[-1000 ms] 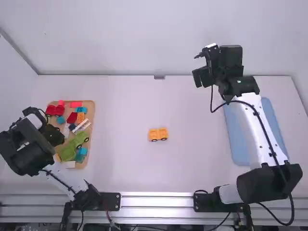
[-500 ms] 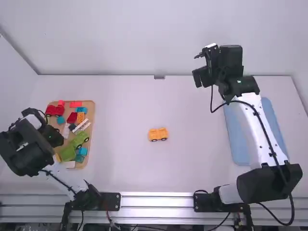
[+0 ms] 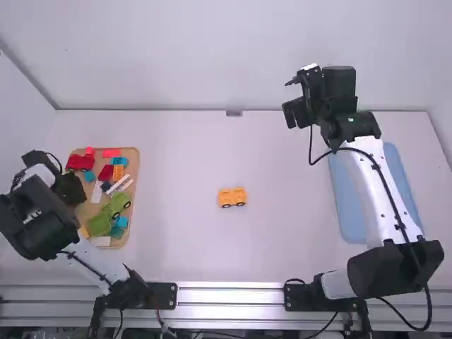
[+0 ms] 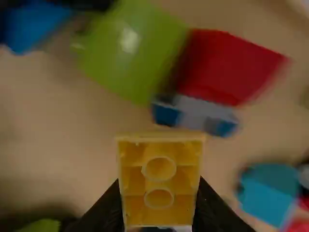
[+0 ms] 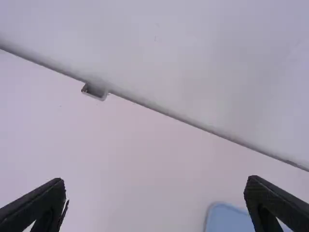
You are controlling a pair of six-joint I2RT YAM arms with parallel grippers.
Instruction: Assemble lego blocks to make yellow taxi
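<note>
From where I'm standing, the yellow wheeled piece (image 3: pixel 232 198) sits upright by itself near the middle of the white counter (image 3: pixel 176 240), well apart from both grippers. Over to the left is a tan tray (image 3: pixel 134 157) of loose blocks, and the left gripper (image 3: pixel 69 189) is above its left side. In the left wrist view, its fingers (image 4: pixel 108 205) are clamped on a yellow block (image 4: pixel 159 181), whose hollow underside, with two round tubes in it, faces the camera.

The right gripper (image 3: pixel 295 113) hangs over the far part of the counter, its fingers (image 5: pixel 38 208) spread wide apart with nothing between them. A pale blue mat (image 3: pixel 347 205) lies on the right, partly under that arm. In the tray I can see green pieces (image 3: pixel 100 225), a red wheeled piece (image 3: pixel 81 162) and an orange block (image 3: pixel 119 172).
</note>
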